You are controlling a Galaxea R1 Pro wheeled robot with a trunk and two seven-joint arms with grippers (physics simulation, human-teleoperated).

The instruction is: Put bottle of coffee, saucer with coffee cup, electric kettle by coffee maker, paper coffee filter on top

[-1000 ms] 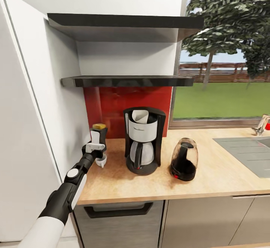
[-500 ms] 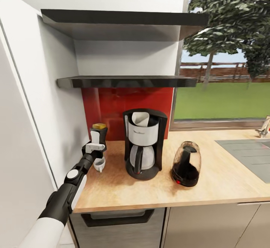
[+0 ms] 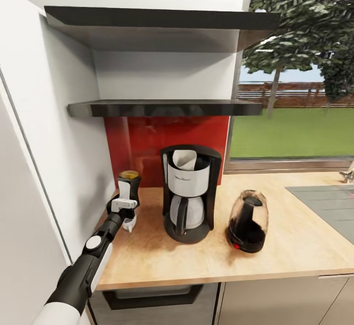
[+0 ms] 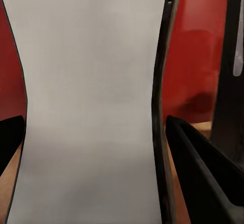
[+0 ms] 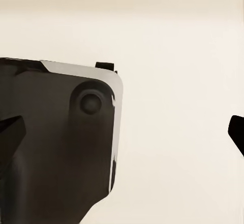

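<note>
In the head view the black and silver coffee maker [image 3: 189,192] stands on the wooden countertop [image 3: 206,261] with a white paper filter [image 3: 186,159] in its top. Left of it, close to the white wall, is the dark bottle of coffee [image 3: 129,183] with a yellow lid and white label. My left gripper [image 3: 125,202] is shut on it. The left wrist view shows the bottle's white label [image 4: 91,107] between the dark fingers [image 4: 203,173]. Whether the bottle's base rests on the counter is hidden. The dark electric kettle [image 3: 247,219] stands right of the coffee maker. My right gripper [image 5: 122,132] is open.
Two dark shelves [image 3: 162,107] hang above a red backsplash [image 3: 147,143]. A tall white panel [image 3: 54,158] closes the left side. A grey sink [image 3: 329,202] lies at the right with a faucet [image 3: 350,172]; a window is behind it. A dark appliance handle [image 3: 152,293] sits below the counter.
The whole head view has shifted a little, so the camera moved. The left gripper and bottle keep their place beside the coffee maker.
</note>
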